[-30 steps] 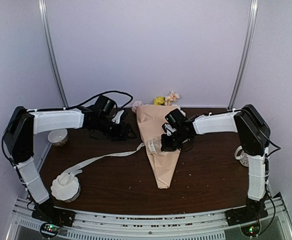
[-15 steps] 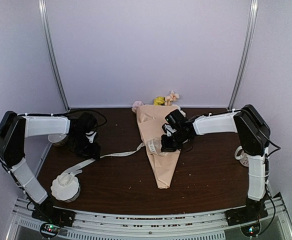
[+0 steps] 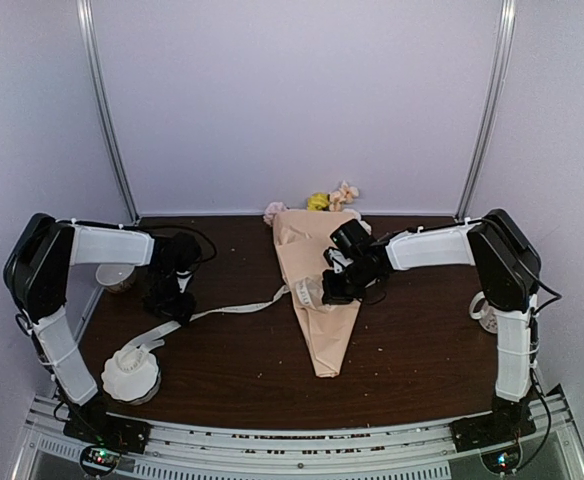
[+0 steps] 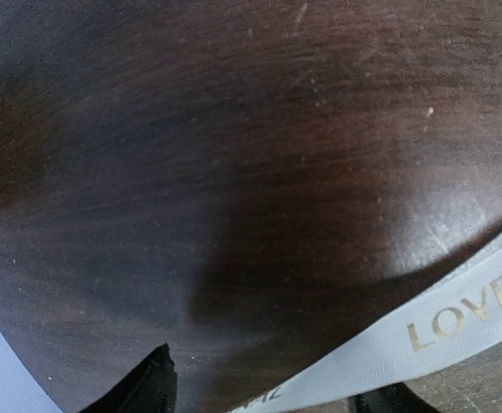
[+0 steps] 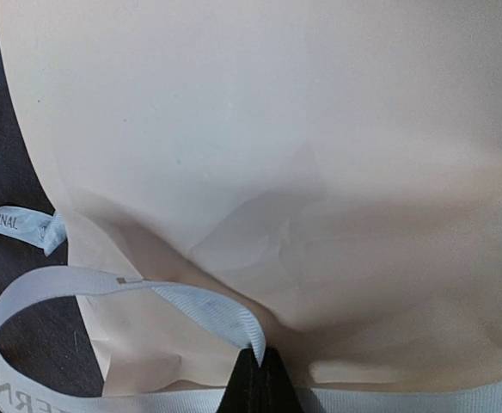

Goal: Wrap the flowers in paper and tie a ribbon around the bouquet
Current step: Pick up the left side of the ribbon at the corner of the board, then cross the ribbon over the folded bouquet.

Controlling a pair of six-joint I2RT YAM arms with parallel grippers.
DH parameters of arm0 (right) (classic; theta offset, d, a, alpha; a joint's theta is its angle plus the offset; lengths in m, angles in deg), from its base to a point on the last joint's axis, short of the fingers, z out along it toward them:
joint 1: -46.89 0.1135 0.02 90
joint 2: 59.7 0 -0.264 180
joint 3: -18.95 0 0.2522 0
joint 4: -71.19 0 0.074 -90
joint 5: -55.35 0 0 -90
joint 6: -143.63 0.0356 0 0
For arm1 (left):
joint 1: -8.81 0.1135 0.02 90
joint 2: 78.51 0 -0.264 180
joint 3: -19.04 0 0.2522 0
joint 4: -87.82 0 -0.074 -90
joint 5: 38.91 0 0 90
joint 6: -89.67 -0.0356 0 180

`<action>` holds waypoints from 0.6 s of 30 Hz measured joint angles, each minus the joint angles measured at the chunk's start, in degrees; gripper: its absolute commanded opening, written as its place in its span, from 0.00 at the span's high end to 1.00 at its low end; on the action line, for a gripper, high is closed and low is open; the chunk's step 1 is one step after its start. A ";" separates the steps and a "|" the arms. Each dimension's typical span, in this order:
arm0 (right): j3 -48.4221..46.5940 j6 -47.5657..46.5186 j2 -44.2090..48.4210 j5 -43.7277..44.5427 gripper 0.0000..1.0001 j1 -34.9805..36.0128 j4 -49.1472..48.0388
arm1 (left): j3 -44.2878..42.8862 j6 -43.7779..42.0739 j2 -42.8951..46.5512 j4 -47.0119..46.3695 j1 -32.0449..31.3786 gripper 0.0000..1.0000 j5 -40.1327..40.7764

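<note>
Centrally, the bouquet (image 3: 324,335) lies flat on the dark surface (image 3: 422,350), its narrow tail pointing near and its wide mouth far, where yellow, pink and white blossoms (image 3: 318,201) poke out by the back wall. Its peach paper fills most of the right wrist view (image 5: 320,129). The right jaws are pinched together on the ribbon (image 3: 232,310) over the cone's middle; in the right wrist view the dark fingertips (image 5: 255,383) meet in a point with the ribbon (image 5: 191,301) caught between them, and a loose loop of it curls off the paper's left edge onto the wood. From the cone the ribbon trails left and near across the surface to a white scalloped bowl (image 3: 130,375) at the near left. The left jaws hover low over that stretch, to the left of the bouquet and well apart from it. They stand wide: in the left wrist view two dark fingertips (image 4: 155,383) show at the bottom edge with the ribbon (image 4: 423,331), printed in gold letters, lying flat on the wood (image 4: 234,172) between them, ungripped. A mug (image 3: 117,273) sits behind the left arm, another (image 3: 485,312) at the right edge.
</note>
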 measured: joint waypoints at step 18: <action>-0.15 1.07 0.31 -2.36 1.00 -0.02 0.33 | -5.53 -10.03 10.54 -3.67 -9.94 1.00 -6.64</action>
